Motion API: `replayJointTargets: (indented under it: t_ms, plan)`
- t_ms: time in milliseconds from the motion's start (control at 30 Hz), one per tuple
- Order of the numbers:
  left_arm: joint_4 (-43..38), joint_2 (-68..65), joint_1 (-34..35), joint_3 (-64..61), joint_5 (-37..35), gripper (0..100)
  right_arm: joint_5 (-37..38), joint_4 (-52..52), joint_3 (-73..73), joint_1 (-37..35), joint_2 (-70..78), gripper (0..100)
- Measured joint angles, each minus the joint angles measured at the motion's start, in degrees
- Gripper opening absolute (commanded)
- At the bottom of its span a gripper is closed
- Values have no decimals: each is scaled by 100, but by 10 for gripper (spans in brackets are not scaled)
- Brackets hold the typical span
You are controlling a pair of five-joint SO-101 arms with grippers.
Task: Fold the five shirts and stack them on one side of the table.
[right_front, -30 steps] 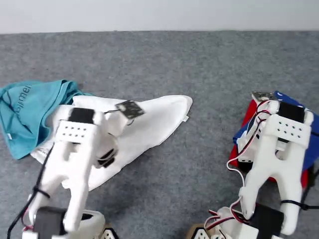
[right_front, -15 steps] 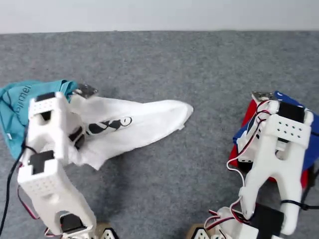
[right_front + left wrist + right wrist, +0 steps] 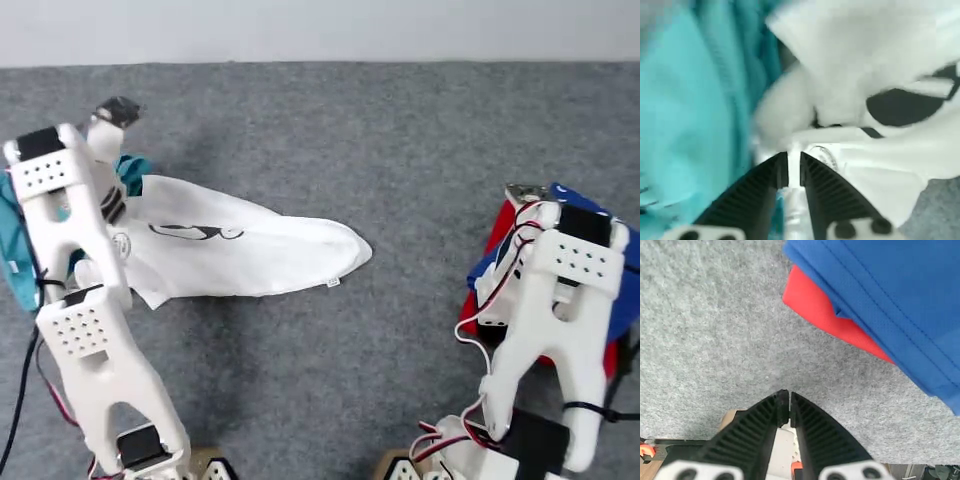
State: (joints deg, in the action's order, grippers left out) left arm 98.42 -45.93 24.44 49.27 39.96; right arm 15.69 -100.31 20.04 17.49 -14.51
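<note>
A white shirt (image 3: 245, 250) with a black print lies stretched across the left half of the grey table, its point toward the middle. My left gripper (image 3: 794, 160) is shut on the white shirt's edge (image 3: 850, 145) at the far left, beside the teal shirt (image 3: 690, 110), which the high view shows as the teal shirt (image 3: 20, 265) mostly hidden by the left arm (image 3: 75, 230). The right gripper (image 3: 789, 402) is shut and empty above bare table, next to a folded blue shirt (image 3: 890, 300) lying on a folded red shirt (image 3: 825, 310). The right arm (image 3: 555, 300) covers that stack (image 3: 485, 270).
Grey felt table (image 3: 400, 150) runs to a white wall at the back. Bare room lies in the middle between the white shirt and the stack at the right. The arms' bases stand at the front edge.
The left arm has swung toward the back left, dragging the white shirt with it and stretching it out flatter and longer. The right arm has not moved.
</note>
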Motion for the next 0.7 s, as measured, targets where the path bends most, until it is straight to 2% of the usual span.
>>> replayJointTargets:
  t_ms: [200, 467, 567, 700]
  plan:
    - [53, 791, -185, -457, 0, 63, 0, 0, 0, 0, 0, 9]
    - [70, 3068, -774, -3560, 185, 97, 0, 0, 0, 0, 0, 9]
    - [44, 3437, -800, -4527, 352, 100, 0, 0, 0, 0, 0, 9]
    - [-633, 3490, -677, -5371, 457, 114, 0, 18, 0, 0, 0, 9]
